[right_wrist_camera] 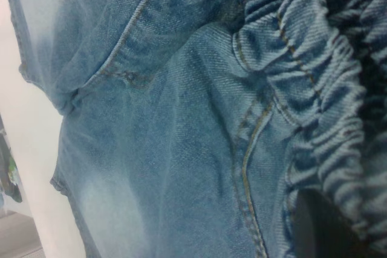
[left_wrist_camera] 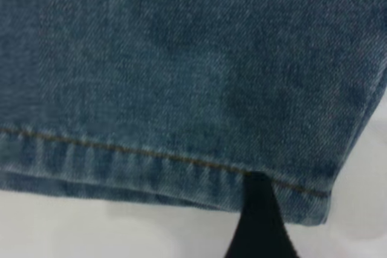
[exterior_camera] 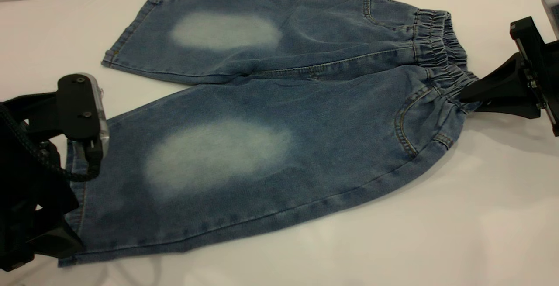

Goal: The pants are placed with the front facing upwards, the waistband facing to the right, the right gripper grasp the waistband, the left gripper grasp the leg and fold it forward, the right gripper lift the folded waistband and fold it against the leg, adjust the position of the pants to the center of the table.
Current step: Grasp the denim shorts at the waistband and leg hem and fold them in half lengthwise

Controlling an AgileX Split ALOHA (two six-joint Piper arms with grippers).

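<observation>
The pants [exterior_camera: 279, 115] were laid flat and unfolded, front up, on the table [exterior_camera: 436, 233], waistband [exterior_camera: 441, 54] at the right; the right gripper [exterior_camera: 469, 91] was closed on the waistband's near corner; the left gripper [exterior_camera: 74, 216] was set at the near leg's hem [left_wrist_camera: 163, 170], though whether it was clamped could not be told. Both folds and the centring were judged still to be done.

Readable text: none | pants [exterior_camera: 279, 115]: no label, brand or number visible | table [exterior_camera: 480, 233]: no markings
</observation>
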